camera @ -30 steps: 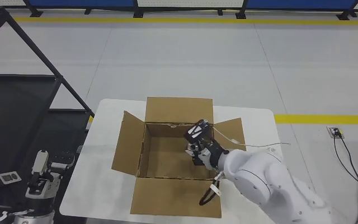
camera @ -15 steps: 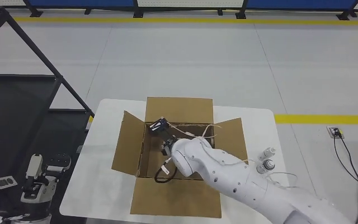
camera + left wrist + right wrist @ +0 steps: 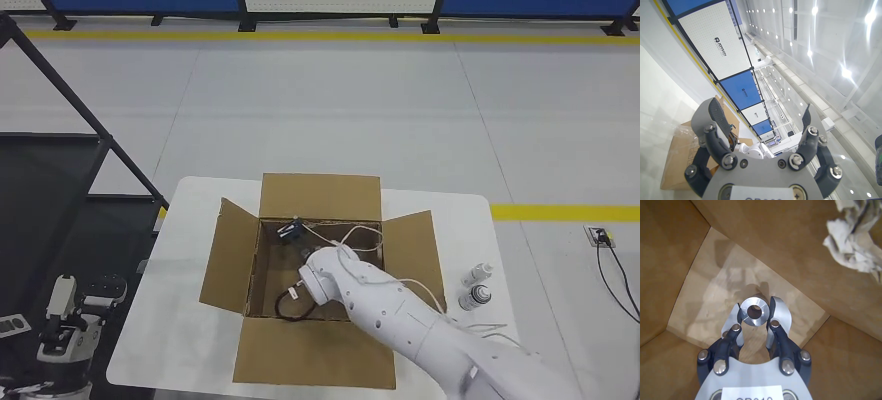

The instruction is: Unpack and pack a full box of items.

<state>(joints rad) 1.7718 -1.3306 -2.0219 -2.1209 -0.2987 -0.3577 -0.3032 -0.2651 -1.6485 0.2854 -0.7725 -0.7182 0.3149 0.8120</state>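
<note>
An open cardboard box (image 3: 270,351) stands on the white table (image 3: 190,215). My right arm reaches down inside it near the far left corner. My right gripper (image 3: 754,309) is shut on a short metal cylinder (image 3: 754,311) with a centre hole, held just above the box floor (image 3: 702,306). A crumpled white paper wad (image 3: 851,241) lies against the box wall. My left gripper (image 3: 762,117) is open and empty, pointing up toward the ceiling, off the table's left side.
Two small bottles (image 3: 476,285) stand on the table to the right of the box. The four box flaps (image 3: 229,255) are folded outward. A dark rack (image 3: 60,200) stands left of the table.
My right arm swung from the right side of the box to its far left part and sank deeper inside. The two bottles came into sight.
</note>
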